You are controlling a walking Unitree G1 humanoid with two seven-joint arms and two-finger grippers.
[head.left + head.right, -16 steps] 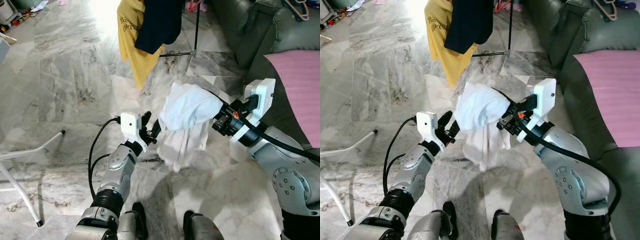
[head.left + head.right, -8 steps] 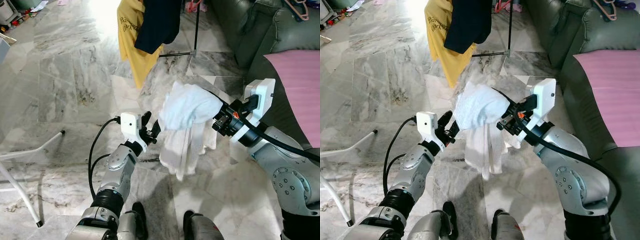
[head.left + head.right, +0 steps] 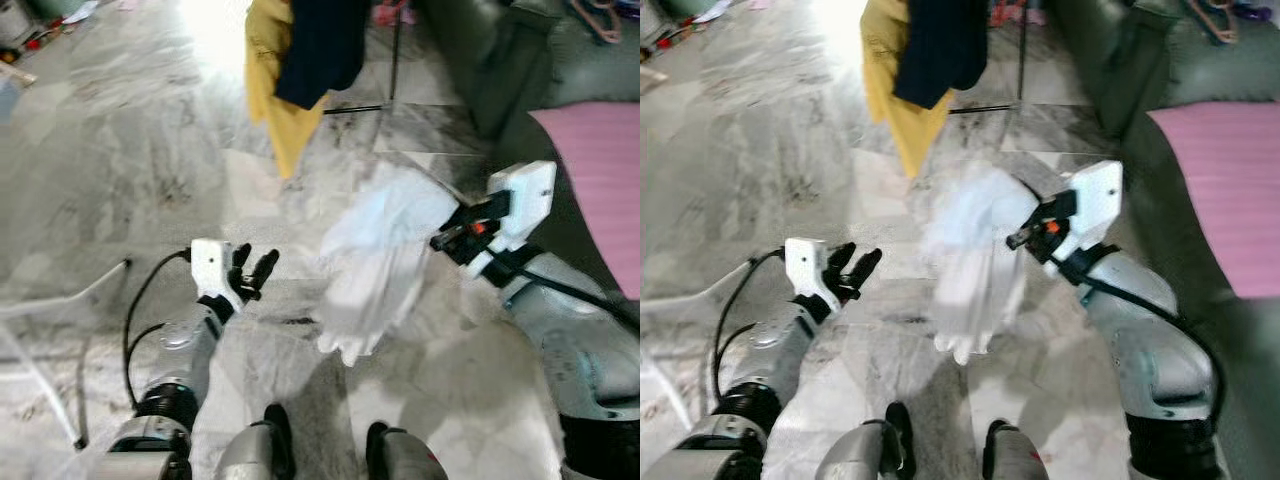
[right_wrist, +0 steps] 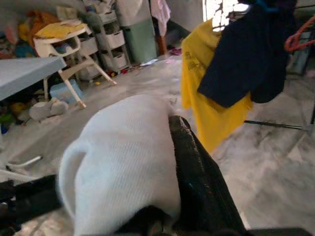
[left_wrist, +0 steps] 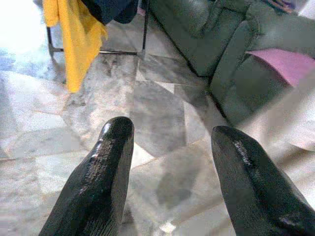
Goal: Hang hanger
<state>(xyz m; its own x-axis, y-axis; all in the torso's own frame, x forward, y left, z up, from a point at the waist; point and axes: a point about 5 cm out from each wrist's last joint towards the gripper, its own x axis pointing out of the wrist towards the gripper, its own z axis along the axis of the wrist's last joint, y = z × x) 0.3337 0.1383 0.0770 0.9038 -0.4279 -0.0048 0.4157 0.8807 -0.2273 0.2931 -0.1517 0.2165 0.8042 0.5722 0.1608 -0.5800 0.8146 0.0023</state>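
1. We are standing on a grey marble floor (image 3: 120, 170), with a dark green sofa (image 3: 520, 70) along our right side and a pink cushion (image 3: 1230, 180) lying on it.
2. Ahead of us, a yellow shirt (image 3: 890, 90) and a navy garment (image 3: 940, 40) are hanging from a rack above the floor.
3. Our right gripper (image 4: 182, 162) is clenching a white garment (image 3: 375, 260), which is draping over its black finger (image 4: 197, 172) and hanging down in front of us; we cannot make out a hanger inside the cloth.
4. Our left gripper (image 5: 170, 147) is holding nothing, its two fingers (image 5: 98, 182) spread wide apart above the floor, well to the left of the white garment and not touching it.
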